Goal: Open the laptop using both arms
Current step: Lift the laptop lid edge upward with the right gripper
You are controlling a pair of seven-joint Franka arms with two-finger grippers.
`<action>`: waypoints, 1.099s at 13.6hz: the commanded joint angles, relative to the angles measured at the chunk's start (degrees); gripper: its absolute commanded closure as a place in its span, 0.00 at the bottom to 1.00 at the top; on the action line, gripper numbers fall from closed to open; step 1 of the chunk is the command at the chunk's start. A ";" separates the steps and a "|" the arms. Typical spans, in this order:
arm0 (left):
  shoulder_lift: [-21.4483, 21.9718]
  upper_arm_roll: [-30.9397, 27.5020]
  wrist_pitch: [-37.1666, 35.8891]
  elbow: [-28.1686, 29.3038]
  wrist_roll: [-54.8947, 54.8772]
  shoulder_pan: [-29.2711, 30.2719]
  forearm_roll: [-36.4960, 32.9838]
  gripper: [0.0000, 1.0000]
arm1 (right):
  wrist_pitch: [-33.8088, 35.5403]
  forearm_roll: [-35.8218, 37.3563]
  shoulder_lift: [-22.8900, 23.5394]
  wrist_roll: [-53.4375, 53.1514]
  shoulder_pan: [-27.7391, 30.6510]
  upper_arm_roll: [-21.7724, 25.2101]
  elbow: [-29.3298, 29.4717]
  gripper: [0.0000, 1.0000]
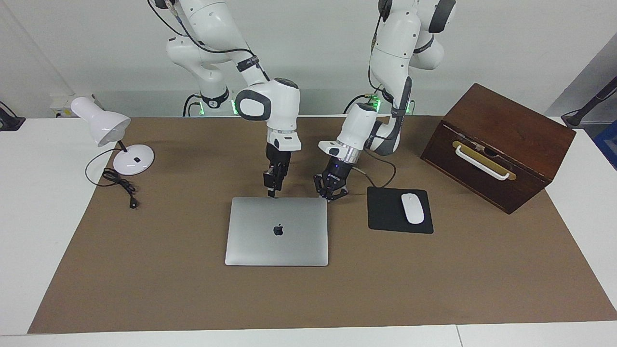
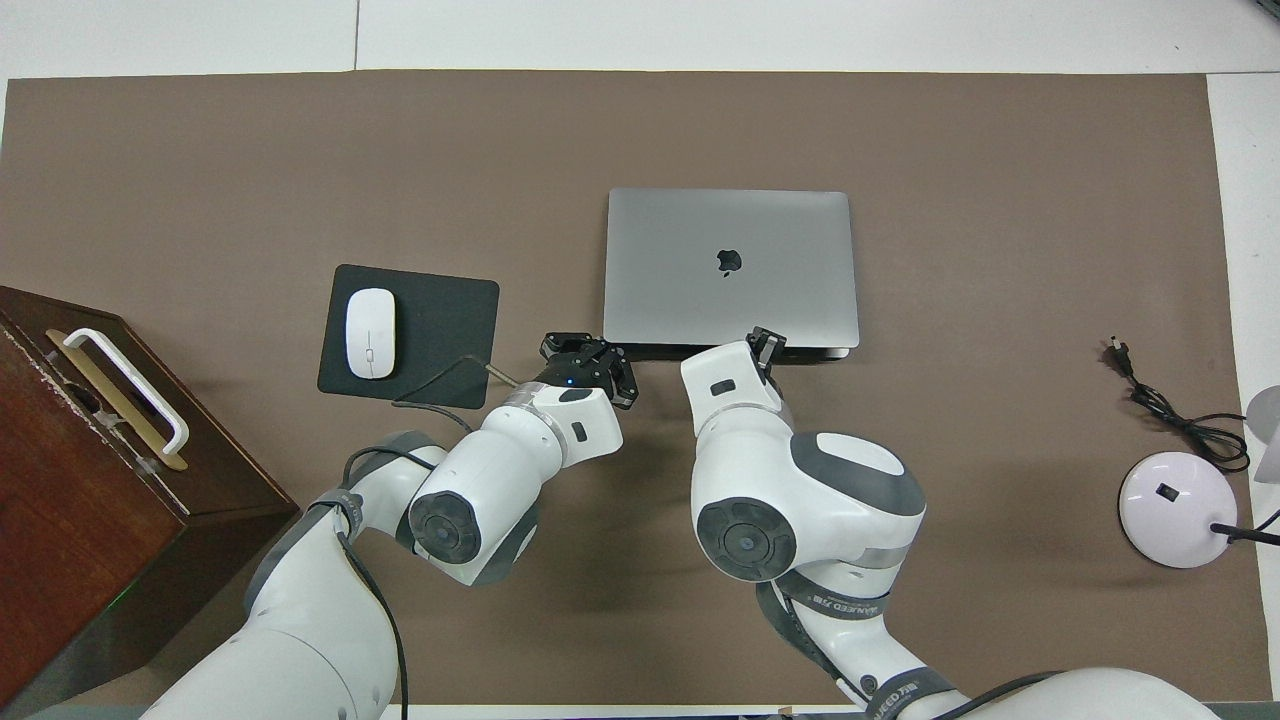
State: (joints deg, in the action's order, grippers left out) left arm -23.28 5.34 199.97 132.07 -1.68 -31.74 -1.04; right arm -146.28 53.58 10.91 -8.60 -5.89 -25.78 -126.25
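The silver-grey laptop lies slightly open on the brown mat, its apple logo up; it also shows in the overhead view. My right gripper points down at a slant at the middle of the laptop's edge nearest the robots, touching or just above it, and shows in the overhead view too. My left gripper is closed and empty, low over the mat at the laptop's corner nearest the robots toward the left arm's end, between the laptop and the mouse pad.
A black mouse pad with a white mouse lies beside the laptop toward the left arm's end. A brown wooden box with a white handle stands further that way. A white desk lamp and its cord sit toward the right arm's end.
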 commanded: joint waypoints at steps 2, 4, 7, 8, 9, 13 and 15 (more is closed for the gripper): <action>-2.12 0.46 0.86 -1.56 0.01 0.36 -1.16 1.00 | -1.81 2.40 1.04 -1.42 0.35 0.03 0.47 0.47; -2.12 0.46 0.86 -1.64 0.01 0.36 -1.16 1.00 | -3.47 5.39 1.22 -1.59 0.44 0.12 0.56 0.47; -2.12 0.46 0.86 -1.64 -0.08 0.36 -1.16 1.00 | -3.39 7.75 2.36 -1.68 0.53 0.21 1.44 0.47; -2.12 0.46 0.86 -1.64 -0.08 0.36 -1.16 1.00 | -3.39 9.25 2.53 -1.77 0.96 0.21 1.53 0.47; -2.12 0.37 0.86 -1.64 -0.08 0.36 -1.16 1.00 | -3.48 10.57 2.80 -1.77 1.23 0.21 1.62 0.47; -2.39 0.37 0.86 -1.73 -0.17 0.45 -2.21 1.00 | -4.27 13.04 3.24 -1.77 1.41 0.38 2.49 0.47; -2.39 0.37 0.86 -1.73 -0.17 0.54 -2.39 1.00 | -5.06 13.31 3.68 -1.42 1.67 0.65 2.93 0.46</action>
State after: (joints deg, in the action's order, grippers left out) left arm -23.45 5.30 199.97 131.85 -1.70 -31.74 -2.00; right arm -149.16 64.42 12.96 -8.66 -5.40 -24.95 -124.58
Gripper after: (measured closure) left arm 0.991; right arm 0.476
